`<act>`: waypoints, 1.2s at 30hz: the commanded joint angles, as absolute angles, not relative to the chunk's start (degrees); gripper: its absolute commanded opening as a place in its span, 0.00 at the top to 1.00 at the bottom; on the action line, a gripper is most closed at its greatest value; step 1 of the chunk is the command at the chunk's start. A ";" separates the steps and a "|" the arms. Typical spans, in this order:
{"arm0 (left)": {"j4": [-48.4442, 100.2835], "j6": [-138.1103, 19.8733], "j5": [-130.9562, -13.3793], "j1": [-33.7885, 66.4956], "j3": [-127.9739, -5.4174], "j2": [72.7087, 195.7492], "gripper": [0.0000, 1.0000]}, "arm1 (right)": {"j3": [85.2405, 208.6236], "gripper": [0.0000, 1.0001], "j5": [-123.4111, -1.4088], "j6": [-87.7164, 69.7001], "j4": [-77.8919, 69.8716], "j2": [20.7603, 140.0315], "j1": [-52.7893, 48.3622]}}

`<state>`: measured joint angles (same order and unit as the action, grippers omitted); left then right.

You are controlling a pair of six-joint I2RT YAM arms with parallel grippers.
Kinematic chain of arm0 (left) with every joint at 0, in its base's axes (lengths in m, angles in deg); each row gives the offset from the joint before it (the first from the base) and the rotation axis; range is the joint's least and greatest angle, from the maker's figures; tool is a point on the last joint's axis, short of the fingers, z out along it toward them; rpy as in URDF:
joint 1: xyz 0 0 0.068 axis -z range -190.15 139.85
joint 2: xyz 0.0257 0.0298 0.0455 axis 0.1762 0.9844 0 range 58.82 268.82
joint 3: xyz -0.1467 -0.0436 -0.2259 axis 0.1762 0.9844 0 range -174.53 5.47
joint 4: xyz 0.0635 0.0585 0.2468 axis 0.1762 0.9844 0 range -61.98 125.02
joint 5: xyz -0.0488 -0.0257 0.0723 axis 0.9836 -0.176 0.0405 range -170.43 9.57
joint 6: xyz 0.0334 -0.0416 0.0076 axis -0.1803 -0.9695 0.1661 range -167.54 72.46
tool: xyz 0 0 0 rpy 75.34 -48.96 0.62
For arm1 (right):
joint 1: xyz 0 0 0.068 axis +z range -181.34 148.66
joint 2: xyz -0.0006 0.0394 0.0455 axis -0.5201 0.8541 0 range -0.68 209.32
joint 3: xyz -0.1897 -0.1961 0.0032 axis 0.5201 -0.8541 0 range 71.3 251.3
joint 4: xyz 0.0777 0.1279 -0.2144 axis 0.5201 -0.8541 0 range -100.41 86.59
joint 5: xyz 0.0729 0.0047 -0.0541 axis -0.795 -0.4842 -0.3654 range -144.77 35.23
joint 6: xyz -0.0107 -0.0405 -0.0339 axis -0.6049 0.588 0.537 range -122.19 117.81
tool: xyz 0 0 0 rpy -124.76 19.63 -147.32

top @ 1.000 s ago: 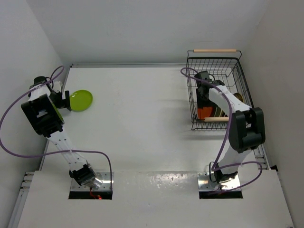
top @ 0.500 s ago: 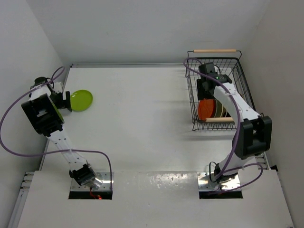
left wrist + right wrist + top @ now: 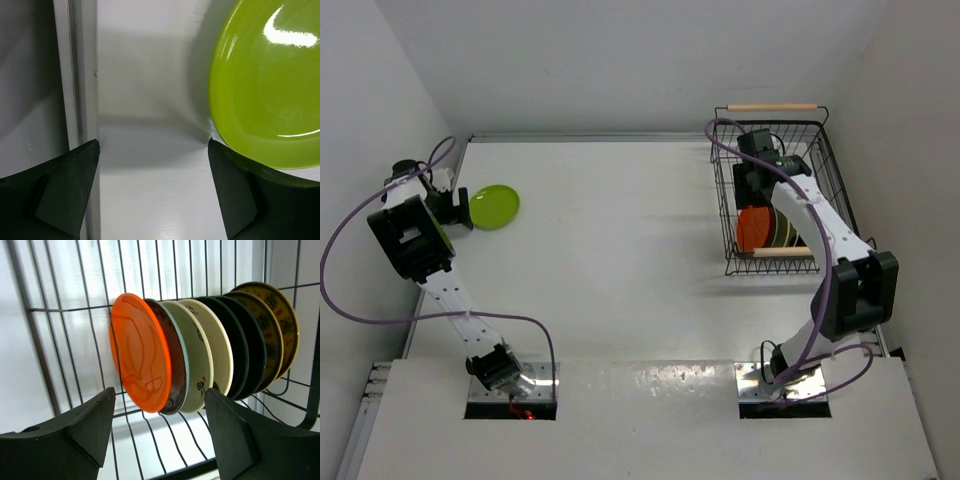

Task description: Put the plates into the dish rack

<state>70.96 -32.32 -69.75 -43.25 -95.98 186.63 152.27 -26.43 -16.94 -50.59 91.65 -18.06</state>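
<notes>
lime green plate (image 3: pixel 265 90), just one, beside the wide left gripper (image 3: pixel 152 150); eight plates (image 3: pixel 200 355) racked near the wide right gripper (image 3: pixel 160 395).

The lime green plate (image 3: pixel 265 85) is gleaming, glossy and smooth, catching bright white highlights. The worktop (image 3: pixel 620 230) is looking white and smooth with a soft sheen, faintly mirroring the plate. The dish rack (image 3: pixel 770 123) is showing thin black wire, seemingly coated metal, with light bare-wood rod handles (image 3: pixel 772 106). Inside it, the orange-red plate (image 3: pixel 140 352) is looking smooth and satin. The black plates (image 3: pixel 245 347) are shining glossy, while the cream plates (image 3: pixel 218 347) and gold-brown plates (image 3: pixel 275 322) are looking glazed over printed patterns. The left hand (image 3: pixel 152 142) and right hand (image 3: pixel 160 390) are showing matt black plastic fingers.
</notes>
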 commanded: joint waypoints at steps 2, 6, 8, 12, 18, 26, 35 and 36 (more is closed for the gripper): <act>72.23 -32.42 -62.52 -42.67 -98.67 188.29 0.06 | 155.06 0.29 -24.10 -15.38 -50.26 87.30 -15.96; 72.76 -31.90 -61.09 -41.52 -98.68 188.29 0.09 | 155.23 0.29 -23.39 -14.94 -50.52 86.94 -14.91; 73.98 -31.20 -61.09 -41.52 -98.68 186.45 0.15 | 155.94 0.29 -22.17 -14.85 -51.22 86.94 -14.12; 74.52 -30.05 -61.09 -42.04 -96.22 182.23 0.17 | 156.03 0.29 -20.23 -14.06 -52.01 86.42 -13.15; 74.52 -33.11 -57.49 -40.22 -101.47 184.41 0.17 | 155.76 0.29 -21.01 -13.88 -51.66 85.89 -12.71; 74.52 -36.55 -68.28 -34.49 -107.90 195.57 0.15 | 156.90 0.29 -19.61 -13.44 -52.63 85.72 -11.48; 74.52 -36.03 -65.85 -33.09 -106.33 194.89 1.00 | 157.17 0.28 -23.47 -15.38 -52.46 81.58 -11.04; 74.52 -35.50 -63.49 -33.09 -106.32 194.09 1.00 | 157.08 0.28 -24.18 -15.64 -52.37 81.23 -10.52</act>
